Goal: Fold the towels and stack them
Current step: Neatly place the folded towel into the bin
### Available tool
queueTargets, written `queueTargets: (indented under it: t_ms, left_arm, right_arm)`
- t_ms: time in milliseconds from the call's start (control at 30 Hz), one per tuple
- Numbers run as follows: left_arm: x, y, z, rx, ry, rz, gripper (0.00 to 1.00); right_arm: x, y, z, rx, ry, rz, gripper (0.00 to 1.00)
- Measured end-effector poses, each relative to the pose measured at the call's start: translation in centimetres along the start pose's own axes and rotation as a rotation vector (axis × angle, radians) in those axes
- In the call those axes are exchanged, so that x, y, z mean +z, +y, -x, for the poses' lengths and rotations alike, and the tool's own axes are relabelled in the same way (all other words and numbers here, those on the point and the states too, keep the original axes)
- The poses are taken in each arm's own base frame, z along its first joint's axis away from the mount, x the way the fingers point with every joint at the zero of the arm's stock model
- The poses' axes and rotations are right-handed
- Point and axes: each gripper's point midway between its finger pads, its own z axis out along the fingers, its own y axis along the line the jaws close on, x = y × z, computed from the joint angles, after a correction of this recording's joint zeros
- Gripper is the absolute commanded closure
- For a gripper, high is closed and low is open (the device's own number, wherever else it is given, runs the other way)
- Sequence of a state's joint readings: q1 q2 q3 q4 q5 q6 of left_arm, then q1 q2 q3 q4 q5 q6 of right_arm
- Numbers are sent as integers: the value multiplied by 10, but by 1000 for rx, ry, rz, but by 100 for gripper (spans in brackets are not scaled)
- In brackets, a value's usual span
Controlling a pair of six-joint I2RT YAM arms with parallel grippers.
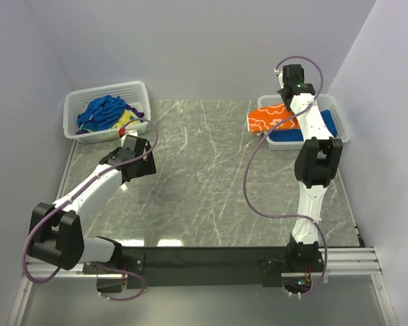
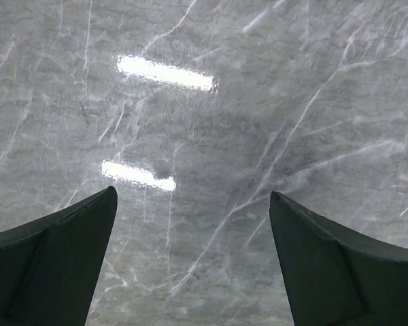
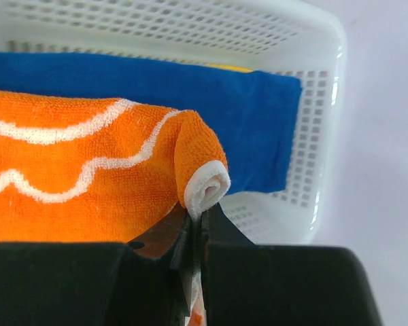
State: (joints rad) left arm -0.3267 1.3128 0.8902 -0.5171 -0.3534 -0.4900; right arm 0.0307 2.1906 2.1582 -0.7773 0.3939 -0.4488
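We find the right gripper clamped on the orange towel at the basket. The left gripper hangs, jaws apart, above the table.

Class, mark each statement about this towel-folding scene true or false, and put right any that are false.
1. The right gripper is shut on an edge of the orange towel. True.
2. The left gripper holds a towel. False: it is open and empty above the marble table.
3. In the right mesh basket, a folded blue towel lies partly under the orange one. True.
4. The left mesh basket is empty. False: it holds a crumpled blue towel and a yellow towel.
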Motion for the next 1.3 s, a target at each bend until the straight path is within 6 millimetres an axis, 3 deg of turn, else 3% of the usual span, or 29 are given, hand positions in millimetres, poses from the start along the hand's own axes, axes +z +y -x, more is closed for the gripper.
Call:
queueTargets:
  t_ms: [233,433,1067,1300]
  left_arm:
    - [5,1,-3,4,15,10,1]
    - [10,1,-8,11,33,18,1]
    - [16,1,-13,21,56,28,1]
    - [16,0,-14,21,60,22,1]
  right_arm:
    - [19,-17,1,-56,-13,-101,100]
    - [33,-13,-10,-106,3,-120,100]
    - [37,-26,-15,-128,22,-211,100]
    - [49,-23,-21,-133,36,-240,84]
